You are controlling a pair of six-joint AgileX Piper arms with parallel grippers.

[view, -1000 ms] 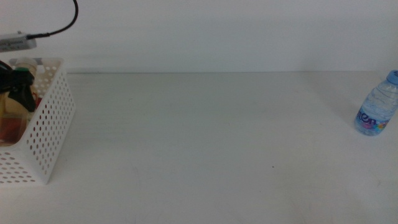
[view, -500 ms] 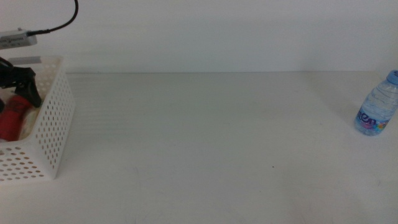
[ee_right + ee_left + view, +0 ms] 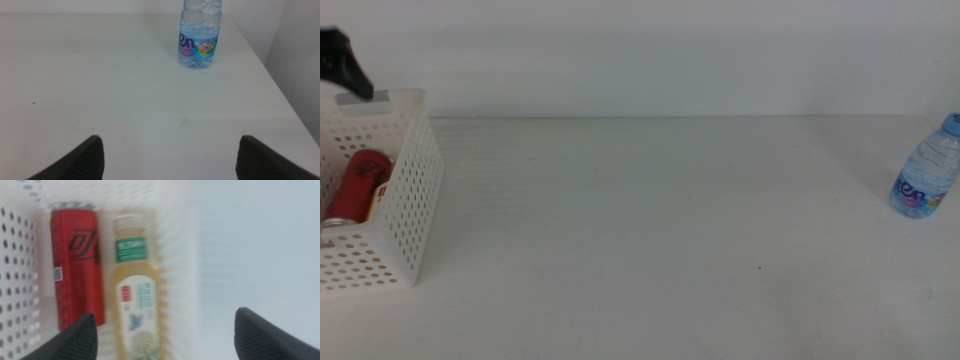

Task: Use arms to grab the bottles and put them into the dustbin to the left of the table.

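Red can (image 3: pixel 76 265) and yellow-liquid bottle (image 3: pixel 136 300) lie side by side inside the dustbin (image 3: pixel 415 190).
Left gripper (image 3: pixel 165 335), jaws spread, above it; water bottle (image 3: pixel 926 168) upright, far right.

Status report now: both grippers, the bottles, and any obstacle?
Left gripper open above dustbin; can and yellow bottle inside. Right gripper open, facing standing water bottle. No obstacle between.

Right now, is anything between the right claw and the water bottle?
Nothing visible. The right claw is open, and only bare table lies between it and the water bottle, which stands upright near the table's edge.
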